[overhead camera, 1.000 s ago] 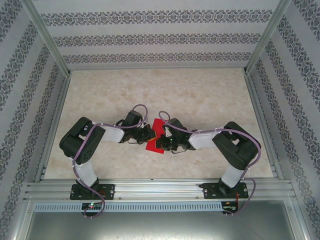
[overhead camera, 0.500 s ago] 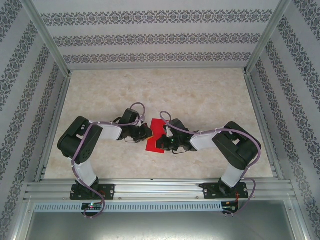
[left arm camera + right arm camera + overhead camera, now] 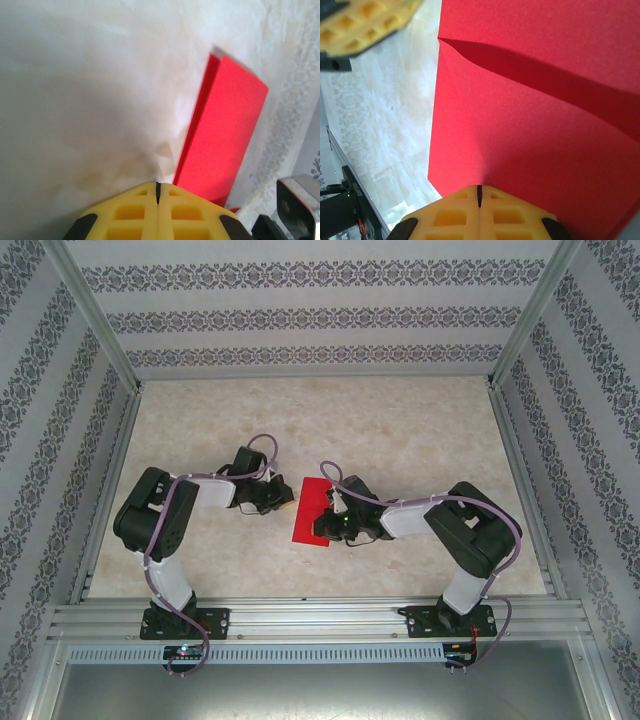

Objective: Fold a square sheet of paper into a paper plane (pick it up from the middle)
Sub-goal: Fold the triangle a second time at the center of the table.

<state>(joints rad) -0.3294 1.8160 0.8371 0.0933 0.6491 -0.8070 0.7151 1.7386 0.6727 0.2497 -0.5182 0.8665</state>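
The square sheet of paper lies on the table folded into a narrow red rectangle. In the right wrist view the red paper has its upper layer's edge lifted a little, casting a shadow. My right gripper is shut, and its yellow fingertips rest on the paper's near part with nothing between them. My left gripper is shut too, a short way left of the paper and apart from it. In the left wrist view its tip hovers over bare table beside the paper.
The marble-patterned table stretches open behind and to both sides of the arms. Patterned walls enclose it on three sides. The metal rail runs along the near edge. The left gripper's yellow pad shows beyond the paper's left edge.
My left gripper has drawn back to the left, off the paper. The right gripper stays pressed on the paper, which now lies flatter and fully uncovered on its left side.
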